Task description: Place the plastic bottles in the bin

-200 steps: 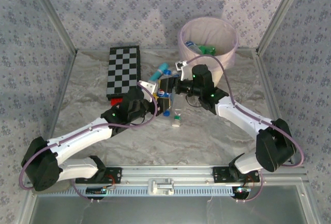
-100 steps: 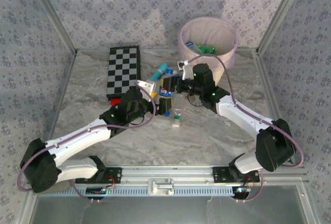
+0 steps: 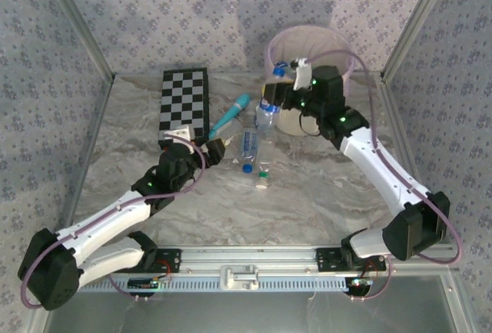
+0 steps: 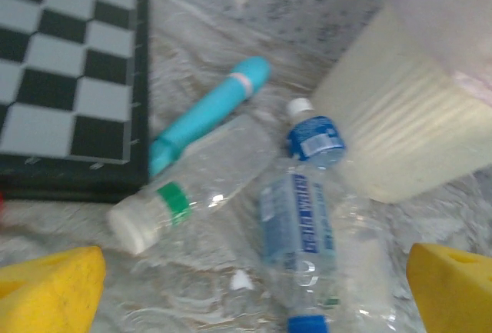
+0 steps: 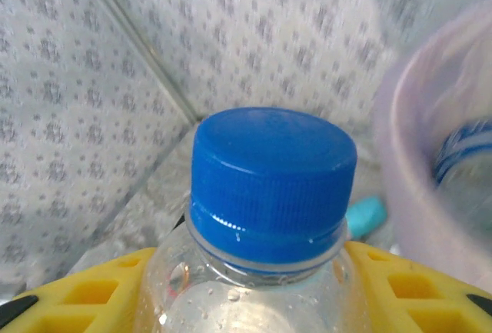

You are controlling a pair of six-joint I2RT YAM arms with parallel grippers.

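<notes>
Plastic bottles (image 3: 248,147) lie loose on the table (image 3: 323,194) in front of you, two clear ones side by side just beside the teal wand (image 3: 231,115), near the checkerboard (image 3: 184,102). Your right gripper (image 5: 250,302) has its yellow fingers closed on a blue-capped bottle (image 5: 273,171) just below the cap. It holds the bottle up beside the bin (image 3: 307,29), seemingly just short of the rim. Your left gripper (image 4: 250,291) hovers well above the table, left of most of the lying bottles, jaws spread wide, holding nothing.
</notes>
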